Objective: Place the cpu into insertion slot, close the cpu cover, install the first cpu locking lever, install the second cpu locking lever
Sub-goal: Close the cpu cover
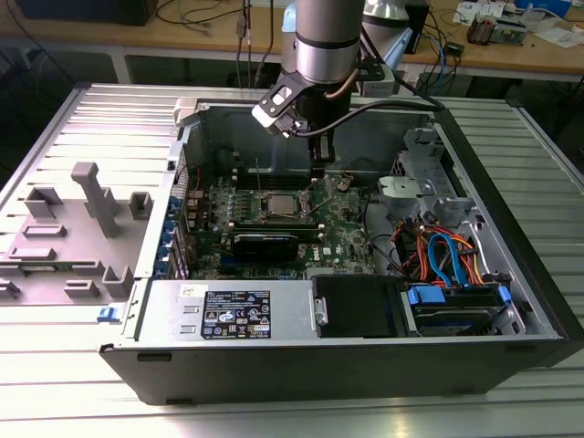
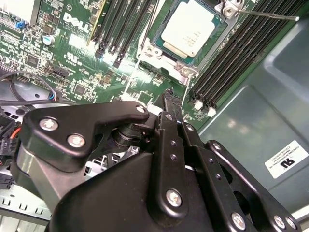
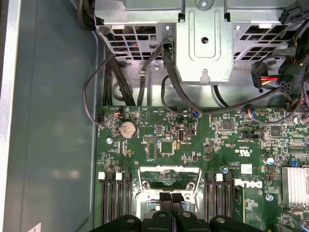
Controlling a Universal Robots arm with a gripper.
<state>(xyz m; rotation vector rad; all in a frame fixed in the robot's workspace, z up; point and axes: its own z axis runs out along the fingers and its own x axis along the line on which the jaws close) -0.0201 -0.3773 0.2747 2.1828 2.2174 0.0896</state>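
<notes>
Lying on its side on a ribbed aluminium table (image 1: pixel 55 383), side panel off: a black and silver computer tower case (image 1: pixel 319 365). Reaching down into it from the exterior view's top, a silver-grey robot arm (image 1: pixel 319 36) ending in a black two-finger gripper (image 1: pixel 319 161), poised above the green motherboard (image 1: pixel 342 233) close to the case's far wall. Fingers (image 3: pixel 164 212) clenched together in the first wrist view, nothing seen between them. Seated flat in the insertion slot (image 2: pixel 155 34): the small square cpu with a dull silver-grey metal top (image 2: pixel 190 30), between two banks of long black memory slots (image 2: pixel 241 53); top fully bare in the second wrist view, a green margin showing round it. Just beyond the fingertips in the first wrist view, between the same slot banks: the thin silver metal cpu cover with its square window (image 3: pixel 169 170); cannot tell from there how far raised. Angled away from the slot's corner in the second wrist view: a thin straight steel locking lever (image 2: pixel 270 17). Gripper apart from the cpu, to the exterior view's right of it and a little farther back, touching nothing visible. On the exterior view's left of the case, a grey plastic fixture with upright posts (image 1: pixel 87 214); along the case's near side, a silver power supply box with a black label (image 1: pixel 228 310); at the exterior view's right, blue and orange cables (image 1: pixel 443 255).
</notes>
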